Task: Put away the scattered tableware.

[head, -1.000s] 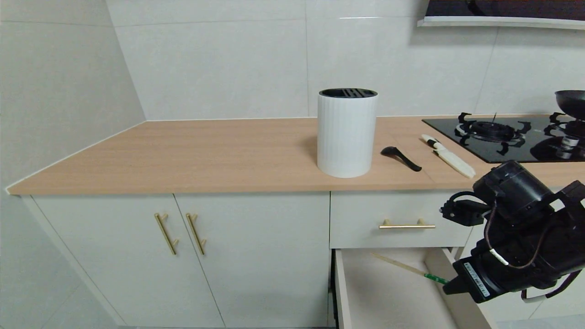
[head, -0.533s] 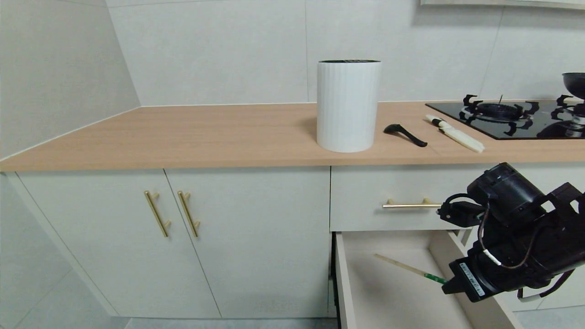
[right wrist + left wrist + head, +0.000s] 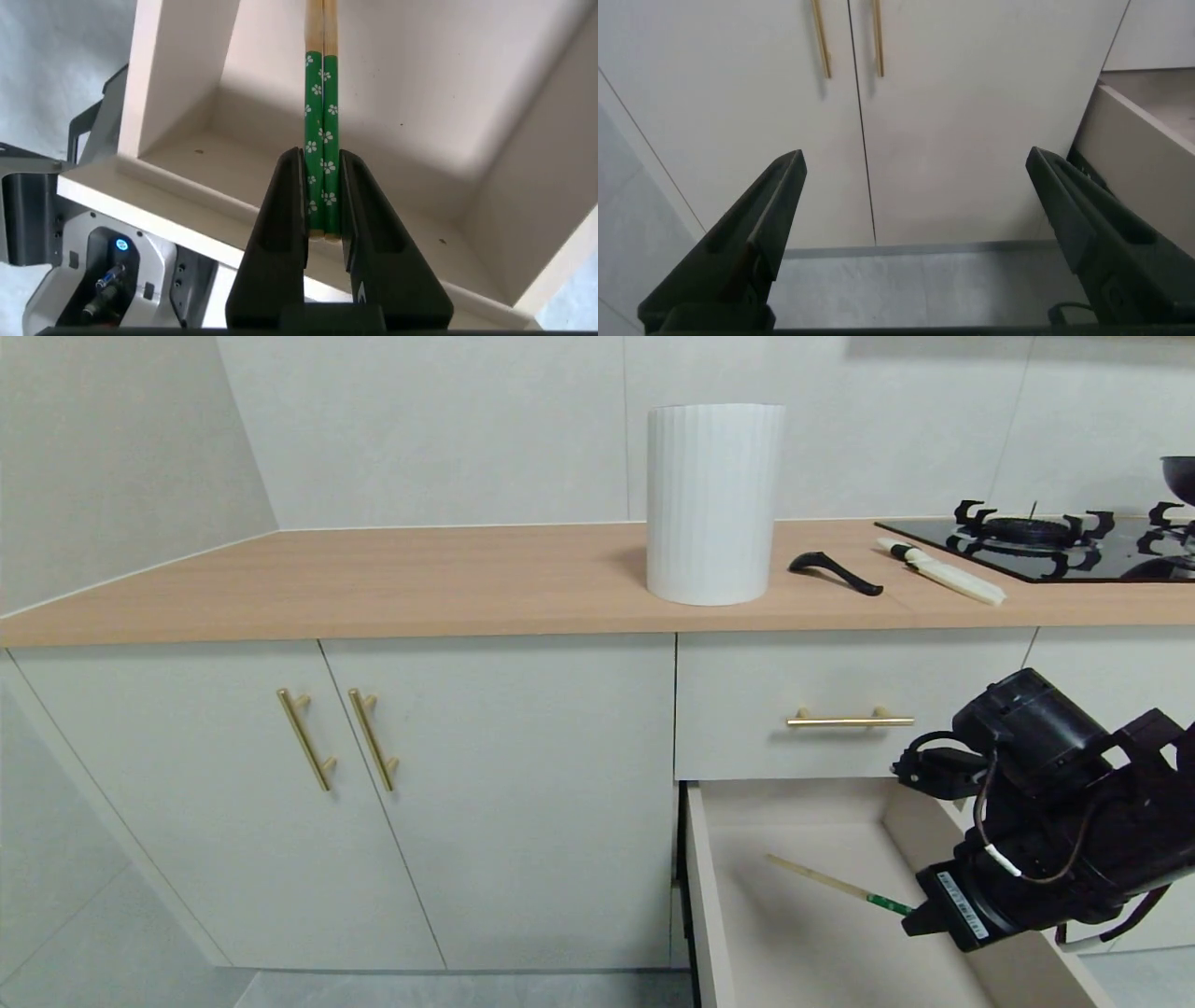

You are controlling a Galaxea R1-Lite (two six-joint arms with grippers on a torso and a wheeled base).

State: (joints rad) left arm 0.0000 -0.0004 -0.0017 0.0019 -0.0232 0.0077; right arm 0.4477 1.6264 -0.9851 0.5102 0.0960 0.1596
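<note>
My right gripper is shut on a pair of wooden chopsticks with green flowered ends, held over the open drawer so that their tips point toward its back left. In the right wrist view the right gripper pinches the green ends above the drawer's pale bottom. On the counter lie a black spoon and a white knife, to the right of a tall white ribbed holder. My left gripper stands open low in front of the cabinet doors.
The wooden countertop runs left to a wall corner. A black gas hob sits at the far right. A shut drawer with a gold handle is above the open one. Two cabinet doors with gold handles stand at the left.
The head camera has sunk, so the whole picture has shifted upward. The right gripper with the chopsticks now sits lower relative to the open drawer.
</note>
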